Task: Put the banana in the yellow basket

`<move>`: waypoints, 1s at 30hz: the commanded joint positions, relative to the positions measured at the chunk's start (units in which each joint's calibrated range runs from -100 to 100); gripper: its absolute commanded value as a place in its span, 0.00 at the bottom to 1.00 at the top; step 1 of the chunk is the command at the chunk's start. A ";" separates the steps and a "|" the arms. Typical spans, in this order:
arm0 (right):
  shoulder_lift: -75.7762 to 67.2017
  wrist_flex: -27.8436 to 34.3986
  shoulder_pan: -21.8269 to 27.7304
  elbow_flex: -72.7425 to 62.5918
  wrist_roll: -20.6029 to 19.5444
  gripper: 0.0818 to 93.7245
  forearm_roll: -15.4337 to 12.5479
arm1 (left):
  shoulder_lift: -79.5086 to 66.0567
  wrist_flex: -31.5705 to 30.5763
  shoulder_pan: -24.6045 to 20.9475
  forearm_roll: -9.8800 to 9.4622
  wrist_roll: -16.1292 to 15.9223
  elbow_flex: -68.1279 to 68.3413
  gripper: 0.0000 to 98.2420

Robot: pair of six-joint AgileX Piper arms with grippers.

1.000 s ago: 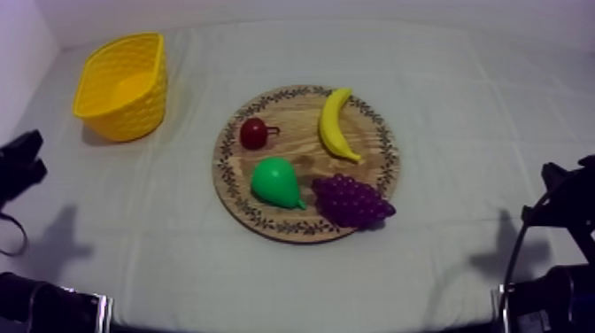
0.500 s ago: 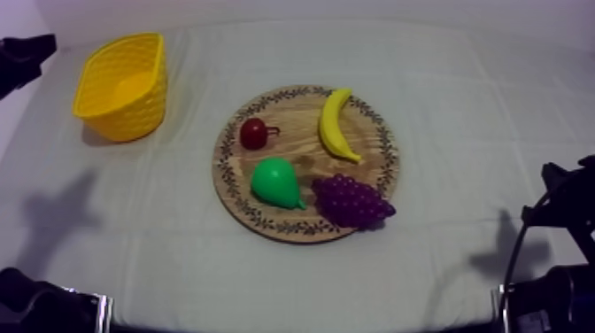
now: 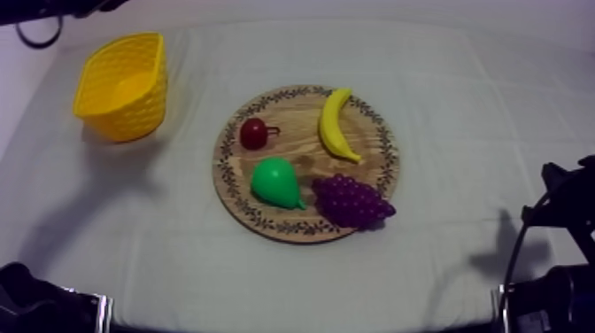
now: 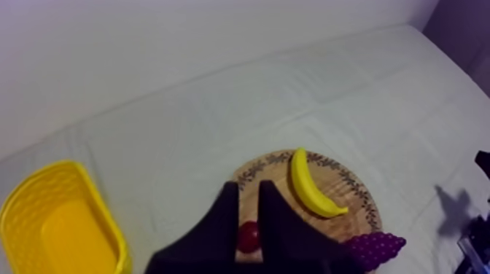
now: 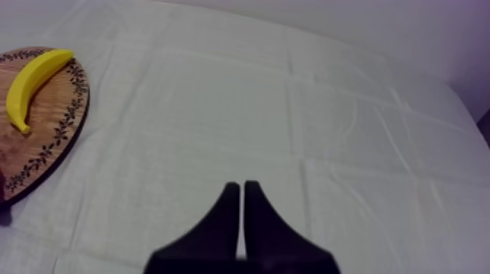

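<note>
The yellow banana (image 3: 335, 124) lies on the right far part of the round wooden board (image 3: 305, 232), curved, its tip toward the grapes. From high above the table, my left gripper (image 4: 246, 186) looks down on the banana (image 4: 313, 191), the board (image 4: 362, 211) and the yellow basket (image 4: 58, 226). Its fingers (image 4: 227, 218) stand slightly apart with nothing held. My left arm (image 3: 53, 9) comes in at the far left, behind the basket (image 3: 119, 84). My right gripper (image 5: 241, 186) is shut over bare cloth, well to the right of the banana (image 5: 33, 80).
On the board also lie a small red fruit (image 3: 254, 133), a green pear (image 3: 274, 182) and purple grapes (image 3: 350, 200). The right arm (image 3: 558, 208) rests low at the right edge. Open cloth surrounds the board.
My left arm has risen from the low left edge to the far left behind the basket, and its shadow slid across the cloth. Fruit, board, basket and right arm have not moved.
</note>
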 commanded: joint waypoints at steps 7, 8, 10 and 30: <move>-0.02 0.00 0.00 -0.03 0.00 0.00 0.01 | 13.94 -2.66 3.50 0.20 1.19 -3.42 0.12; -0.02 0.00 0.00 -0.03 0.00 0.00 0.01 | 15.24 -3.14 3.86 0.29 1.31 -3.50 0.12; -0.02 0.00 0.00 -0.03 0.00 0.00 0.01 | 17.76 -4.19 4.51 0.61 1.47 -3.66 0.12; -0.02 0.00 0.00 -0.03 0.00 0.00 0.01 | 40.15 -7.23 9.01 2.27 9.98 -11.48 0.12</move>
